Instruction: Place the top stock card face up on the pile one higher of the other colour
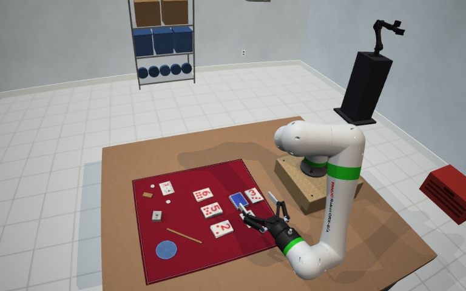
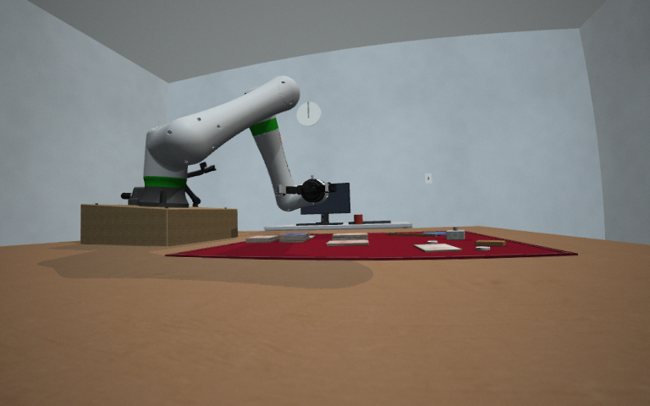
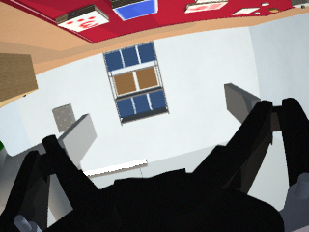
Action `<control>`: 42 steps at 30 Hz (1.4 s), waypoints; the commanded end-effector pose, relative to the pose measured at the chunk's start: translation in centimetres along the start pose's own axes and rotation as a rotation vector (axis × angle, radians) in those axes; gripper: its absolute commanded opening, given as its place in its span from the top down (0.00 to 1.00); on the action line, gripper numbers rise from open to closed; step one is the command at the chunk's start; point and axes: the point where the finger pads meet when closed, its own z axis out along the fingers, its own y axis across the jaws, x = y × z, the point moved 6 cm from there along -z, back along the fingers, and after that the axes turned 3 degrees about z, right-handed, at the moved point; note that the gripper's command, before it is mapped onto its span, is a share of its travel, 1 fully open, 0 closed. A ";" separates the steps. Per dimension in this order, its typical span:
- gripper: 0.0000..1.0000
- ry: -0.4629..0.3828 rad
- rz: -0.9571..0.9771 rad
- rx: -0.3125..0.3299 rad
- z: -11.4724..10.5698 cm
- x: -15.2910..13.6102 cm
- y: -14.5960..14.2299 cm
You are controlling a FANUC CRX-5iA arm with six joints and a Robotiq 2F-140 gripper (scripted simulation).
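The face-down stock (image 1: 238,199) has a blue back and lies on the red card cloth (image 1: 202,219). A red 3 (image 1: 253,195) lies to its right. Face-up piles show a red 6 (image 1: 202,194), a red 5 (image 1: 211,209) and a red 2 (image 1: 221,228). A black 4 lies just in front of the stock, partly hidden by my fingers. My gripper (image 1: 256,203) is open and empty. It hovers above the cloth near the black 4, pointing almost level.
On the left of the cloth lie a lone face-up card (image 1: 166,187), a small wooden block (image 1: 147,194), two white chips (image 1: 167,201), a grey block (image 1: 156,216), a wooden stick (image 1: 184,235) and a blue disc (image 1: 166,249). My base block (image 1: 309,182) stands right of the cloth.
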 end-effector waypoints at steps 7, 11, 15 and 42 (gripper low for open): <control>0.00 0.004 0.000 0.000 0.0 -0.2 0.0; 0.00 0.012 0.000 0.001 0.0 -0.3 0.0; 0.00 0.051 0.000 0.004 0.0 -0.5 0.0; 0.00 0.942 -0.001 0.051 2.5 -5.0 0.3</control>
